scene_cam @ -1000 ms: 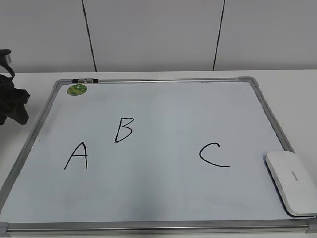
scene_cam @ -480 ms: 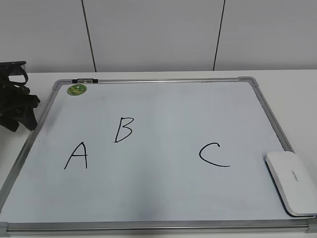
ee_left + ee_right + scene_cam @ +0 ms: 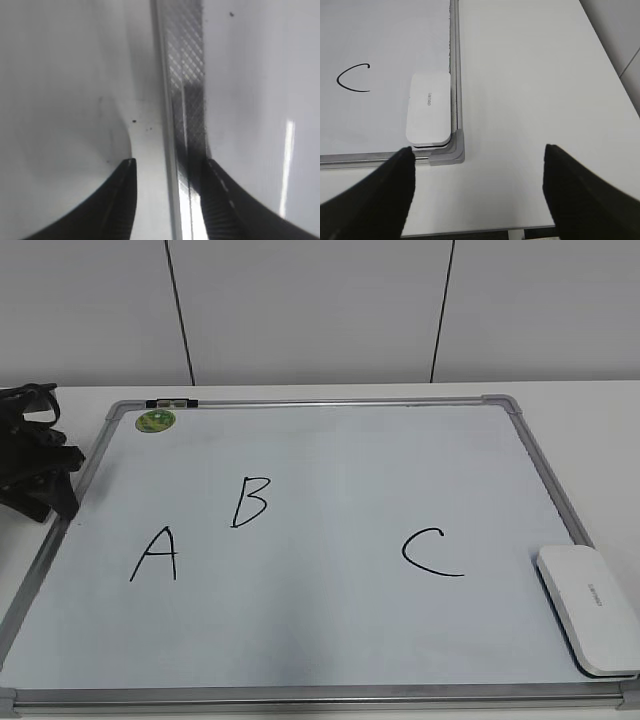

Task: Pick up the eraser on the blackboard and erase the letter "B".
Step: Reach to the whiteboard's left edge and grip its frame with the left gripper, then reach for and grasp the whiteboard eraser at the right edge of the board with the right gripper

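Observation:
The blackboard [image 3: 340, 440] is a white board with a grey frame, lying flat on the table. The black letter "B" [image 3: 249, 501] is left of its centre. The white eraser [image 3: 590, 610] lies on the board's near right corner; it also shows in the right wrist view [image 3: 428, 107]. My left gripper [image 3: 55, 502] is at the board's left edge. In the left wrist view it [image 3: 167, 167] is open, its fingers on either side of the grey frame [image 3: 185, 75]. My right gripper [image 3: 477, 150] is open and empty over bare table, near the corner that holds the eraser.
A black "A" [image 3: 156, 554] is left of the "B" and a black "C" [image 3: 432, 552] [image 3: 352, 77] is between the "B" and the eraser. A green sticker [image 3: 156, 421] marks the far left corner. The white table's edge [image 3: 485, 230] is just behind my right gripper.
My left gripper has moved right and down, from off the left side to the board's left frame. The eraser and the letters have not moved.

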